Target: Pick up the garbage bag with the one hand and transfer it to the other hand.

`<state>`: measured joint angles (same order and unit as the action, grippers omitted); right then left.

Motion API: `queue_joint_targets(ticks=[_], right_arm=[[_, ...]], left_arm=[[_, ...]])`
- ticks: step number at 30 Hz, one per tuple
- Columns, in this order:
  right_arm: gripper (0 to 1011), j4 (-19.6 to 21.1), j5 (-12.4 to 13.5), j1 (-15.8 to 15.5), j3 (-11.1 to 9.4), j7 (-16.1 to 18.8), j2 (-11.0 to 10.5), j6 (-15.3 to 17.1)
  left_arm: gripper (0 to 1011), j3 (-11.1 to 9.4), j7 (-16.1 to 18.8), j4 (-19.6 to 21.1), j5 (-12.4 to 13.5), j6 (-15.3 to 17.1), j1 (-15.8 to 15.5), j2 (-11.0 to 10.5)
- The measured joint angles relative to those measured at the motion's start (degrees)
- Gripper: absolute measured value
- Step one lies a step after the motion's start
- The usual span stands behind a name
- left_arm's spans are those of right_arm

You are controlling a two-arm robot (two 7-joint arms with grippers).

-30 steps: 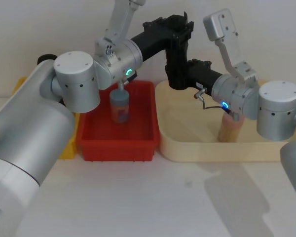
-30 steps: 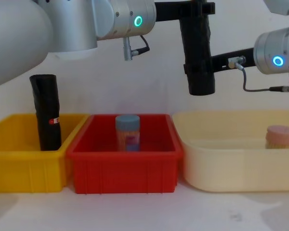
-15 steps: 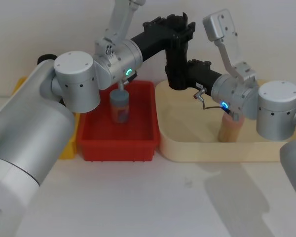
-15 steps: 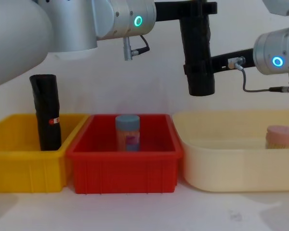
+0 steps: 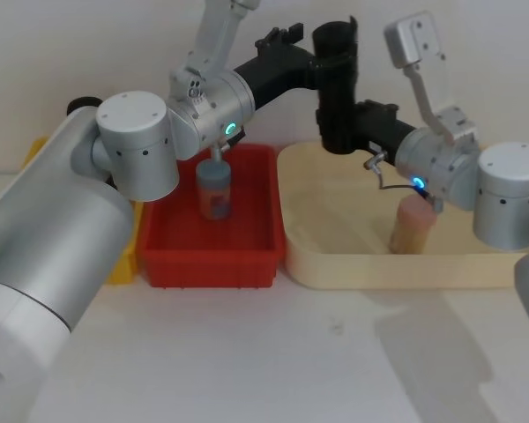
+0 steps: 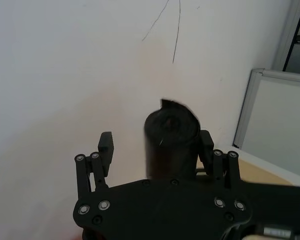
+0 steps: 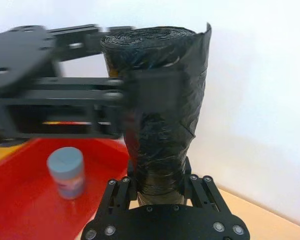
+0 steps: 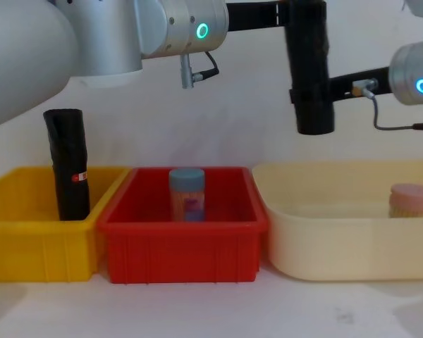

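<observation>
The garbage bag (image 5: pixel 336 84), a tall matte-black crinkled roll, hangs upright in the air over the left part of the cream tray. My right gripper (image 5: pixel 351 125), on the blue-ringed arm, is shut on its lower part (image 7: pixel 159 172). My left gripper (image 5: pixel 310 60), on the green-ringed arm, is open at the roll's top; its fingers (image 6: pixel 106 146) stand wide apart, with a gap on one side of the bag (image 6: pixel 171 142). From the chest, the bag (image 8: pixel 311 70) hangs high, with the left gripper (image 8: pixel 285 14) just left of it and the right gripper (image 8: pixel 313 95) clamped low.
Below are three bins side by side. A yellow bin (image 8: pixel 28 232) holds a black roll with a red mark (image 8: pixel 69 165). A red bin (image 8: pixel 183 243) holds a blue-lidded jar (image 8: pixel 187 193). A cream tray (image 8: pixel 338 243) holds a pink jar (image 8: pixel 411 199).
The left gripper has let go of the bag. The right gripper has carried the bag to the right and slightly up, away from the left gripper.
</observation>
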<state>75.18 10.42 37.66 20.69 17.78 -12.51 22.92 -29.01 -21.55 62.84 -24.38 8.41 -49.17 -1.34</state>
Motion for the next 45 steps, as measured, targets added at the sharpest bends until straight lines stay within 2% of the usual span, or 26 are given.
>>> queue_joint_targets(ticks=[16,20,24,25,31,32,34,36,45], right_arm=[[476,-0.4,0.2,-0.6,-5.7,-3.1,-2.3,2.1],[565,-0.7,0.4,-0.6,-6.5,-3.3,-2.7,2.5],[681,-0.8,0.4,-0.7,-7.1,-3.4,-3.1,2.9],[736,-0.9,0.4,-0.7,-7.2,-3.4,-3.2,2.9],[869,-1.1,0.5,-0.7,-7.8,-3.6,-3.5,3.2],[927,-1.1,0.5,-0.7,-7.8,-3.6,-3.5,3.2],[972,-1.1,0.5,-0.7,-8.0,-3.6,-3.6,3.3],[1001,-1.1,0.5,-0.7,-8.1,-3.6,-3.6,3.3],[1001,-1.2,0.6,-0.8,-8.4,-3.7,-3.8,3.5]], left_arm=[[1002,0.0,0.0,0.0,0.0,0.0,0.0,0.0],[1001,0.0,0.0,0.0,0.0,0.0,0.0,0.0],[1001,0.0,0.0,0.0,0.0,0.0,0.0,0.0],[1002,0.0,0.0,0.0,0.0,0.0,0.0,0.0],[1002,0.0,0.0,0.0,0.0,0.0,0.0,0.0],[1001,0.0,0.0,0.0,0.0,0.0,0.0,0.0],[1002,0.0,0.0,0.0,0.0,0.0,0.0,0.0],[1002,0.0,0.0,0.0,0.0,0.0,0.0,0.0],[1001,0.0,0.0,0.0,0.0,0.0,0.0,0.0]])
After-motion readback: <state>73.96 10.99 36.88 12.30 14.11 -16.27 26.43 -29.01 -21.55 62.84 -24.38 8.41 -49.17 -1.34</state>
